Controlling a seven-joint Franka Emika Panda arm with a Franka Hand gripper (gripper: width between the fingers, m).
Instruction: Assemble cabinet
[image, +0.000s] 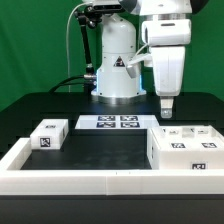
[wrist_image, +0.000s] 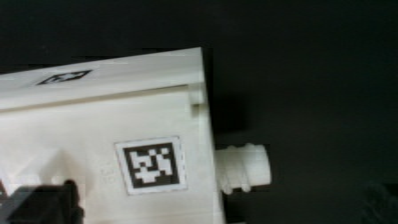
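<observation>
In the exterior view, the gripper (image: 167, 106) hangs just above the large white cabinet body (image: 186, 148), which lies on the black table (image: 100, 150) toward the exterior view's right. The fingers point straight down, apart from the body's top face. From this side they show as one narrow tip, so whether they are spread or pressed together cannot be told; nothing is seen held in them. A small tagged block (image: 48, 135) sits well apart, toward the exterior view's left, with the marker board (image: 110, 122) behind and between the two. A white rail (image: 70, 181) runs along the table's front.

In the wrist view, the cabinet body (wrist_image: 107, 120) fills the lower left of the picture, with one tag (wrist_image: 151, 165) facing the camera and a round peg (wrist_image: 249, 166) jutting from its side. One of the dark fingers (wrist_image: 45, 205) shows at the picture's edge; the other is too faint to be sure of.

The step in hand seems to be the approach to the body. The next move likely calls for centring over a wall, lowering, and closing squarely so the box does not twist.
</observation>
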